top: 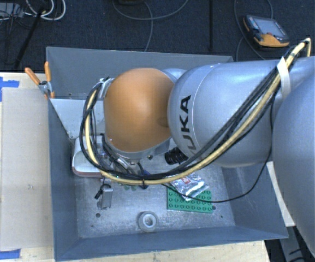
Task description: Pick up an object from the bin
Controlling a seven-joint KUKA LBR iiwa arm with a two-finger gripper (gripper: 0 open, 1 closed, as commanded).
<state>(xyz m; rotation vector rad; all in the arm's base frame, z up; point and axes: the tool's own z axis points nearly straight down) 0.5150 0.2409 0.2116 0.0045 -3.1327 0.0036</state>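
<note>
My gripper [104, 196] hangs low over the bin's left front floor, under the arm's orange dome. Nothing shows held in it. A pale pinkish flat thing [83, 166] lies just behind it, partly hidden by the wrist and cables. To the gripper's right, near the front wall, rests a small grey ring [147, 220]. Farther right lies a green studded baseplate [196, 203], with a crumpled silver wrapper [189, 186] on its back edge.
A small black thing [173, 156] peeks out under the arm near the bin's middle. The arm and its dome hide the back and middle of the bin. Bare grey floor shows around the gripper and along the front left.
</note>
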